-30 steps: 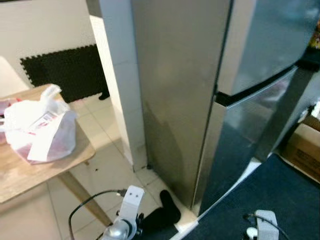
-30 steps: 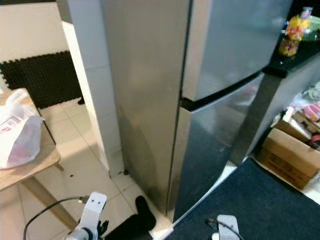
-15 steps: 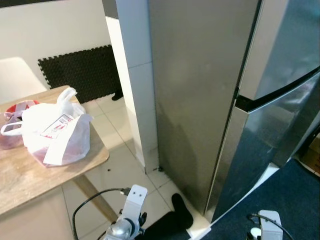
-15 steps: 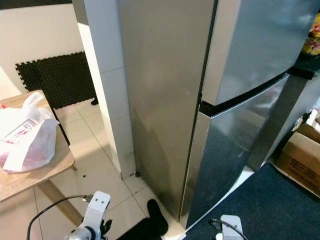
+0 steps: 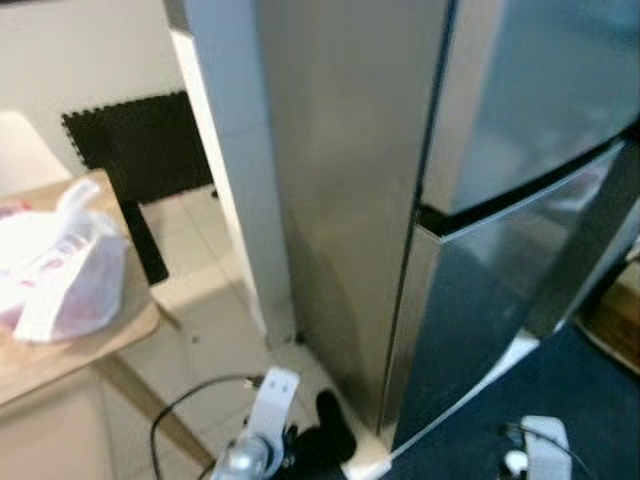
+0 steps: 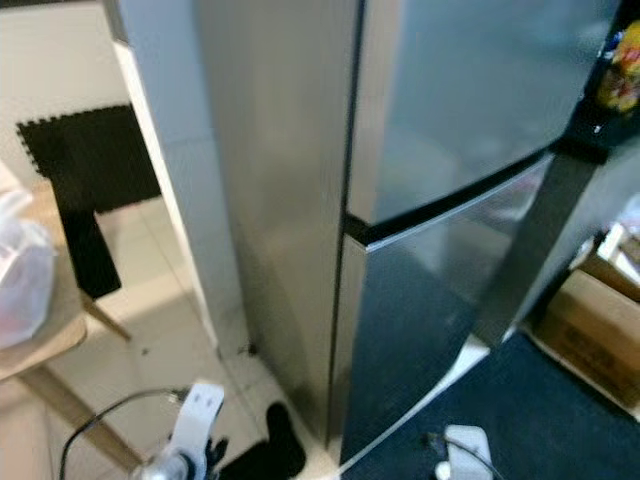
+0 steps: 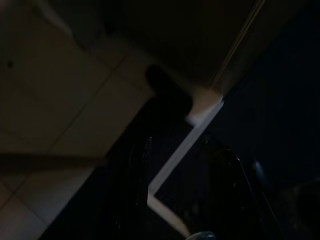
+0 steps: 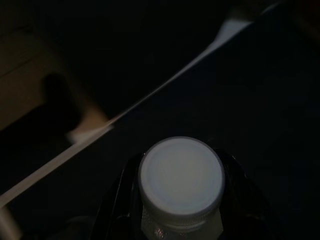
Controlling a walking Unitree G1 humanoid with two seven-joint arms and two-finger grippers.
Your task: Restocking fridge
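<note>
- Our right gripper [image 8: 180,210] hangs low at the bottom right of the head view, its two fingers closed around a white-capped bottle [image 8: 181,176], cap facing the wrist camera.
- Our left gripper [image 7: 185,200] hangs idle; too dark to tell its opening.
- The fridge [image 5: 400,200] stands ahead, filling the upper centre and right, both doors shut, nearer our right arm.
- A bag [image 5: 55,270] rests on the table [image 5: 110,335] at left.
</note>
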